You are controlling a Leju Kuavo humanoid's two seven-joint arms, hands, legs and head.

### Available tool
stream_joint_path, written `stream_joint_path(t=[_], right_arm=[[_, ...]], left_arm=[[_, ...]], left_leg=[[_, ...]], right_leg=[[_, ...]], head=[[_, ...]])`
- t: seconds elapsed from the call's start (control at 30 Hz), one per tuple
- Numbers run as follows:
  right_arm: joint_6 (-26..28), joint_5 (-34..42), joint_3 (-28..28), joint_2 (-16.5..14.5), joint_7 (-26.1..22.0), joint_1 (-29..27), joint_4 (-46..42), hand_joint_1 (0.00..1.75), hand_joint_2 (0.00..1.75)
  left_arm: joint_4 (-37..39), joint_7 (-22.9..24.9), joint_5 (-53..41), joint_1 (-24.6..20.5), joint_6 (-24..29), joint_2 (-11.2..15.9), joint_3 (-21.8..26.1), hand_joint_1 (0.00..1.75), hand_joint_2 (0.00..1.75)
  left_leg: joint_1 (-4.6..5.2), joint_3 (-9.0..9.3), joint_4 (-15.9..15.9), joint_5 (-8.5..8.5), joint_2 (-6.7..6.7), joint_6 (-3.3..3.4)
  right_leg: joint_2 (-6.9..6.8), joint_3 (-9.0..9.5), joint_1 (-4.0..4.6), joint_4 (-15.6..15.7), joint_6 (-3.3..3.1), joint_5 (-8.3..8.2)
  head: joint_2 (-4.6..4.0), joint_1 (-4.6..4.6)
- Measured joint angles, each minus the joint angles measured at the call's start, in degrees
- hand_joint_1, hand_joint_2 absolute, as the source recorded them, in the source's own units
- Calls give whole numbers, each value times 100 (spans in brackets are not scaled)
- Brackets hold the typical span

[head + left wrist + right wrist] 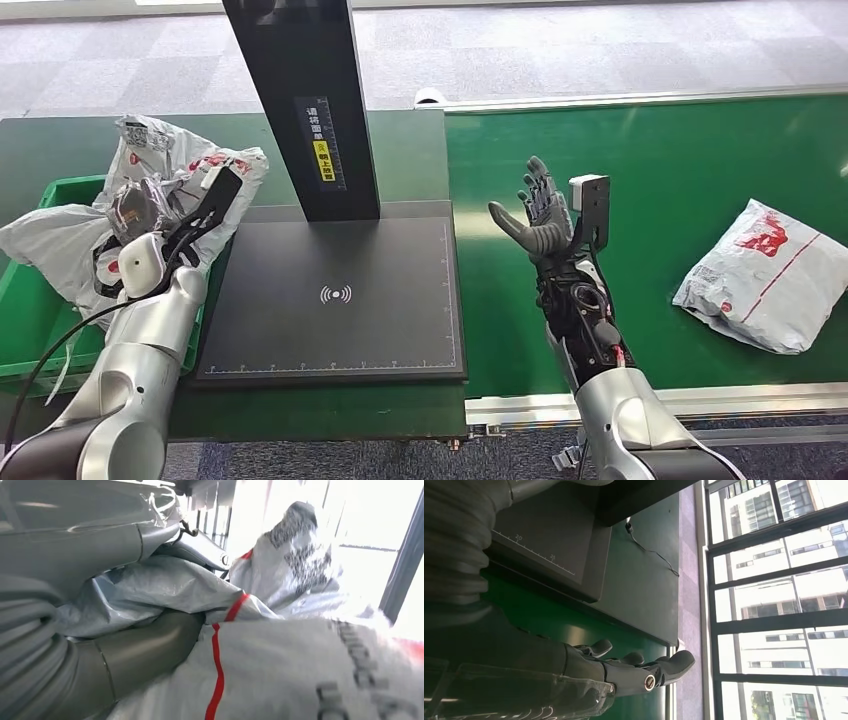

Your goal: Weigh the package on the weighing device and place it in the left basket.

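The left hand [190,225] is holding the package [150,170] over the green basket [40,300], weighing seemingly done and release pending, while the right hand [535,215] is hovering spread and empty.

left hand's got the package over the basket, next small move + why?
Probably lower and release: the left hand grips the package above the green basket, already clear of the scale plate. The right hand is open.
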State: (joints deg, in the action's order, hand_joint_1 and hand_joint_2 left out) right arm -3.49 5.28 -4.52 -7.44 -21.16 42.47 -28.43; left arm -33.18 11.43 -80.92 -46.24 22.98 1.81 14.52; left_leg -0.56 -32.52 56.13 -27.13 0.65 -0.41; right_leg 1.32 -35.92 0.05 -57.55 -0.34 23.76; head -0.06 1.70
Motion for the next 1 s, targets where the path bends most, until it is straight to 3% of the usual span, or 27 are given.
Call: stream_joint_path(t=[0.23,0.37,0.43,0.5,0.6,0.7,0.93,1.0], right_arm=[[-12,-13,-37,-1,39,29,10,0,175],[-37,-25,-50,-5,106,56,18,0,175],[-40,-27,-55,-9,143,94,31,0,175],[-34,-27,-57,-11,158,121,39,0,175],[-9,-20,-57,-11,155,124,40,0,175],[3,1,-62,-10,137,114,39,0,175],[8,22,-87,-10,57,62,39,0,175],[7,24,-92,-11,49,54,39,0,175]], left_arm=[[780,71,26,-279,-257,268,-5,175,175],[958,187,79,-394,-690,341,-5,175,175],[1004,218,131,-444,-750,382,4,90,175],[1019,151,156,-445,-377,417,22,3,175],[1019,-183,240,-412,643,466,55,0,175],[914,-895,442,-372,1402,486,87,0,175],[-254,-2679,703,-20,1600,177,465,0,175],[-631,-2935,703,70,1619,51,622,0,175]], left_leg=[[0,-2,-1,-3,2,-2],[0,2,-1,-2,1,-2],[0,5,-2,-1,1,-3],[-2,6,-2,-1,1,-3],[-3,4,-1,0,2,-4],[-3,2,-1,0,3,-4],[0,-2,0,-2,3,-3],[0,-3,0,-2,3,-3]], right_leg=[[-1,-1,-1,2,0,0],[-1,2,-1,0,-1,-1],[-1,3,0,-1,-1,-1],[0,3,1,-2,-1,-1],[-1,2,3,-3,-1,-1],[-4,1,2,-3,-1,0],[-4,0,-1,1,0,0],[-4,-1,-1,1,0,0]], head=[[0,1],[1,1],[1,1],[0,1],[-1,0],[1,0],[0,-1],[0,-1]])
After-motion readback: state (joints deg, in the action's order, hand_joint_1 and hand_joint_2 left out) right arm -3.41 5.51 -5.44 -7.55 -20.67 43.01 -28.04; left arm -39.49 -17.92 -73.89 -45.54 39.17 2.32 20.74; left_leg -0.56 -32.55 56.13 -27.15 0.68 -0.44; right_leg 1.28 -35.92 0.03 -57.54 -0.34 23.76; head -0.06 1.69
